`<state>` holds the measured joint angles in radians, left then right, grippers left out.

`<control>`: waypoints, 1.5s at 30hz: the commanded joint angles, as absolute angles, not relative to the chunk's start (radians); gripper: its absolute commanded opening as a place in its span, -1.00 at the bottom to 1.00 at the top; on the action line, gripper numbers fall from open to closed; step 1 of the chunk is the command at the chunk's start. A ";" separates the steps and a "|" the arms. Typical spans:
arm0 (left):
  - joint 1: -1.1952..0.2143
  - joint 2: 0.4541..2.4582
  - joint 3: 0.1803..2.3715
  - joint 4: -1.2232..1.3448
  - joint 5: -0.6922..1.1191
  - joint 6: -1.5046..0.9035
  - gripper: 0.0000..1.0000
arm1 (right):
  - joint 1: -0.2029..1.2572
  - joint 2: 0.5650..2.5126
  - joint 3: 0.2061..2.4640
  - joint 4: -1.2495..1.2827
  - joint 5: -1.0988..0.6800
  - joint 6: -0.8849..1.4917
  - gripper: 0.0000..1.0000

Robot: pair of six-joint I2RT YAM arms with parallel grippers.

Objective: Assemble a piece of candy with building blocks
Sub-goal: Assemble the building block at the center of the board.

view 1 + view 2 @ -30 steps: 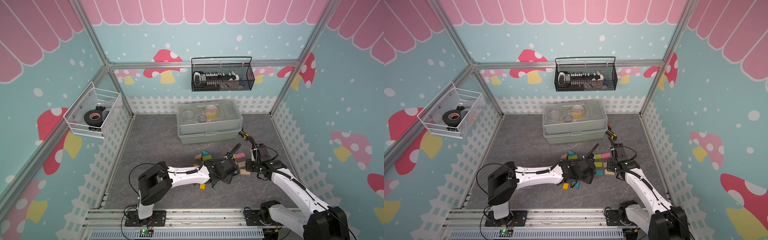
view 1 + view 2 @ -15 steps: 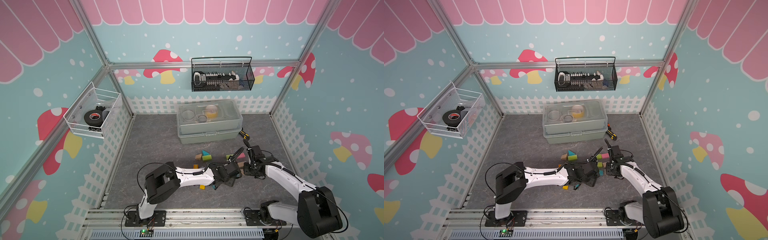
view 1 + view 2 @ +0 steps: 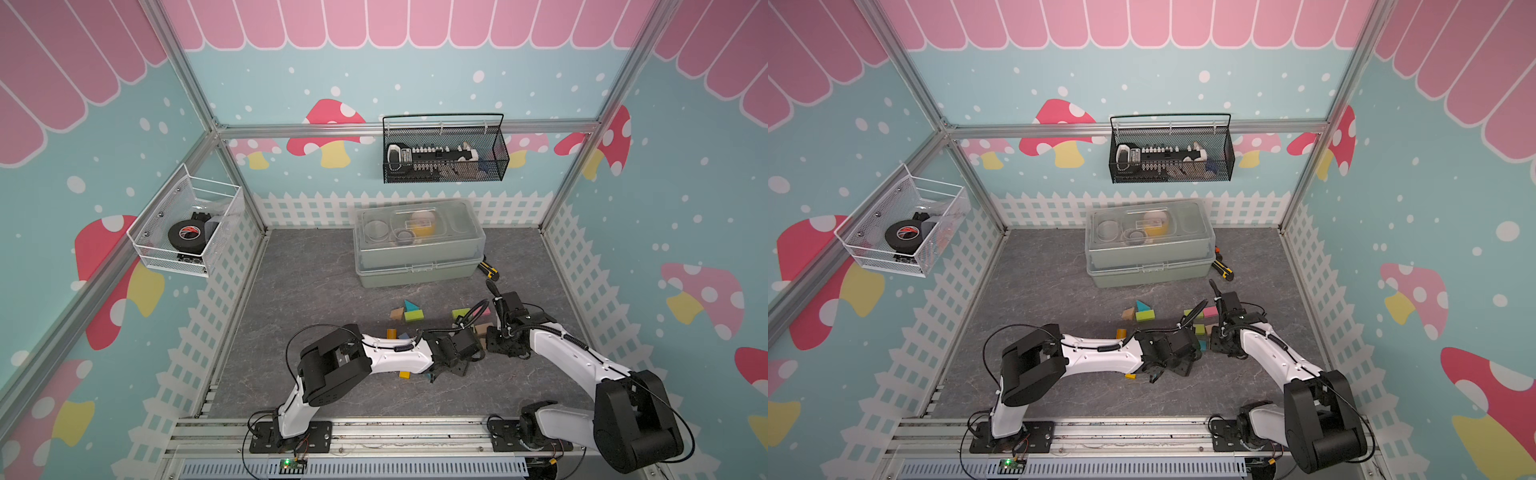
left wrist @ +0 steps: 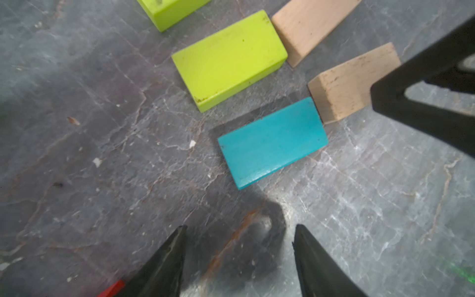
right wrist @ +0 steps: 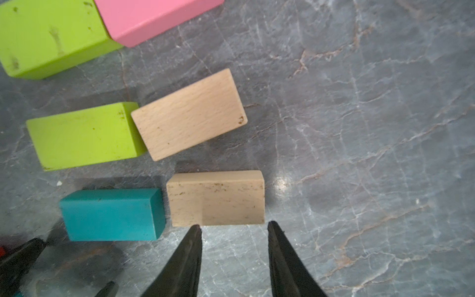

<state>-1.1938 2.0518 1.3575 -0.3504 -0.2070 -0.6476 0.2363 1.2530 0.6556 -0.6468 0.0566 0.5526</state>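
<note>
Down low over the grey table, at the middle front, with both arms bent in toward each other.

Over to the left wrist view: left fingers spread wide, gripping nothing, hanging above bare table just short of a teal block lying flat on its broad face, end to end with a tan block. Touching or a hair apart? Hard to say. Next row along: a lime block, flat too, meeting a second tan block set at a slight angle.

Switching to the right wrist view: right fingers parted as well, released, nothing between them, tips right at the long edge of that same tan block. Contact there? Cannot tell. Beyond those rows, a bigger lime block pressed against a pink block.

Pulling back to a top view: more building blocks in a small tan, teal and green cluster farther back, an orange block just behind the left arm, a yellow block just in front of it. Behind it all, a closed grey storage box near the back wall.
</note>
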 commanded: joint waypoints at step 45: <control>-1.218 2.216 1.521 -0.379 -0.349 -0.821 0.28 | 0.237 1.256 0.663 -0.692 0.012 0.557 -0.17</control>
<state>-1.2125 2.1704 1.5032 -0.3641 -0.3527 -0.7837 0.2344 1.2472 0.6640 -0.6632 0.0242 0.5442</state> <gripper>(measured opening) 0.642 0.419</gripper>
